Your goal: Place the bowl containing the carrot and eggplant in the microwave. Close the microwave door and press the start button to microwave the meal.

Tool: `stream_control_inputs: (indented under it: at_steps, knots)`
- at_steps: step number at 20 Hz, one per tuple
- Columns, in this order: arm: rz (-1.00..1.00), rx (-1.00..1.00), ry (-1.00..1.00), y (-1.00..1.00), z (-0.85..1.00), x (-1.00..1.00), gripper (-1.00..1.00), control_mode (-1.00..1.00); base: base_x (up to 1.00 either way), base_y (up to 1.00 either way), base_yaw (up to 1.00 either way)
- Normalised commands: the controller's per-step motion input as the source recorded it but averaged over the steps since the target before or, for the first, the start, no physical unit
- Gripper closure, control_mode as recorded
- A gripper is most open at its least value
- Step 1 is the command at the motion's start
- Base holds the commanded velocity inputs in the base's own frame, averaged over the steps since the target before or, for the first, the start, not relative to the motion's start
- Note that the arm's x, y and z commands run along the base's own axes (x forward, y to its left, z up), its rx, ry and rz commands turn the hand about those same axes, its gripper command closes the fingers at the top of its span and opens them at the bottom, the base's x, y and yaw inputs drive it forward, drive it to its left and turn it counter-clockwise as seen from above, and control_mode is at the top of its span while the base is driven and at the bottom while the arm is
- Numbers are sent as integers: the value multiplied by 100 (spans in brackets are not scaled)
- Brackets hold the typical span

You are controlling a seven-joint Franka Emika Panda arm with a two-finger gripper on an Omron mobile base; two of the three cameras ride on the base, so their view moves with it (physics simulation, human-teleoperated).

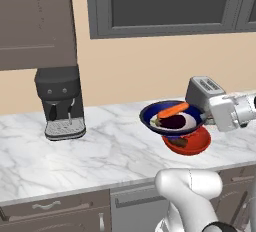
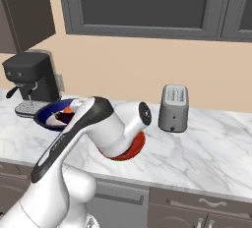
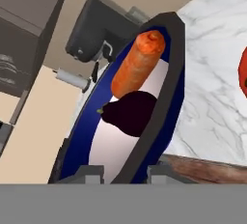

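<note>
While your two-finger gripper point(image 3: 124, 174) is pinching the near rim of the round dark blue bowl with a white centre point(image 1: 172, 118), its jaws are standing partly closed, one tip either side of that rim. You are holding the bowl lifted off the white marble counter point(image 1: 100, 151), roughly level in the left base view.

Inside it, the slim orange carrot point(image 3: 136, 63) is lying along the bowl, touching the glossy dark purple eggplant point(image 3: 130, 113), which is sitting nearer your fingers.

Just below and partly under the lifted bowl, a red bowl point(image 1: 190, 143) is resting on the counter. Behind your wrist, a silver two-slot toaster point(image 2: 173, 107) is standing upright. Well off to the left, a black coffee machine point(image 1: 60, 102) is sitting against the beige wall, under a dark brown upper cabinet point(image 1: 35, 21).
</note>
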Motion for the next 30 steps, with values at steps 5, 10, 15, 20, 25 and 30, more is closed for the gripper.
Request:
stream_control_inputs:
  at_steps: [5,10,15,20,25,30]
  knots:
    - [4,8,-21,-25,37,-78,100,-100,0,0,0]
    - [2,0,-24,-2,55,-57,100,-100,0,0,0]
    - [0,0,-8,0,17,-31,100,-100,0,0,0]
    - [0,0,0,0,0,0,100,-100,0,0,0]
    - [0,0,0,0,0,0,100,-100,0,0,0]
    - [0,0,0,0,0,0,100,100,0,0,0]
